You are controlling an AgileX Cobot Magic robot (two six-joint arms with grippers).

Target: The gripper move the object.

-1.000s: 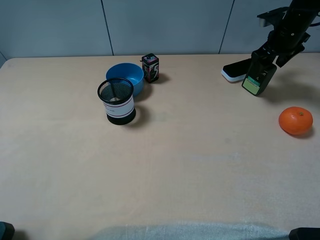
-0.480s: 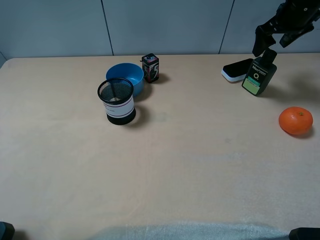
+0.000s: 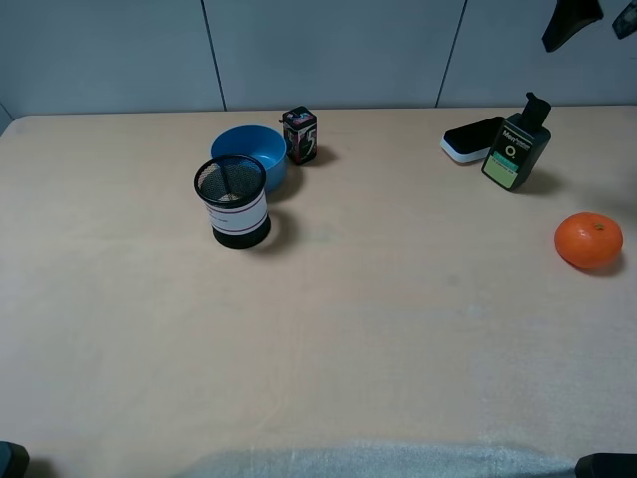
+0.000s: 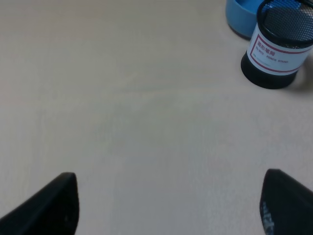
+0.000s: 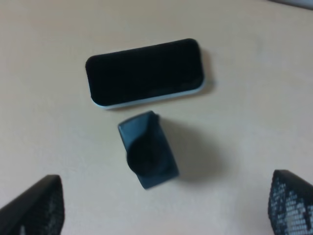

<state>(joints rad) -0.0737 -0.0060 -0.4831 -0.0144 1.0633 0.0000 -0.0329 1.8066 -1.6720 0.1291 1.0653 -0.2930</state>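
The dark green-black pump bottle (image 3: 515, 145) stands upright on the table at the back right, next to a black-and-white flat block (image 3: 470, 139). My right gripper (image 3: 595, 20) is open and empty, high above the bottle at the top right corner of the exterior view. The right wrist view looks straight down on the bottle's pump top (image 5: 148, 155), with the open gripper (image 5: 164, 208) well above it. My left gripper (image 4: 168, 205) is open and empty over bare table.
A black mesh pen cup (image 3: 231, 201), a blue bowl (image 3: 254, 151) and a small dark printed box (image 3: 299, 133) stand at the back left. An orange (image 3: 588, 240) lies in front of the bottle. A pale cloth (image 3: 368, 463) lies at the front edge.
My right gripper let go of the bottle, opened and rose up and away to the right. The bottle stays standing beside the flat block.
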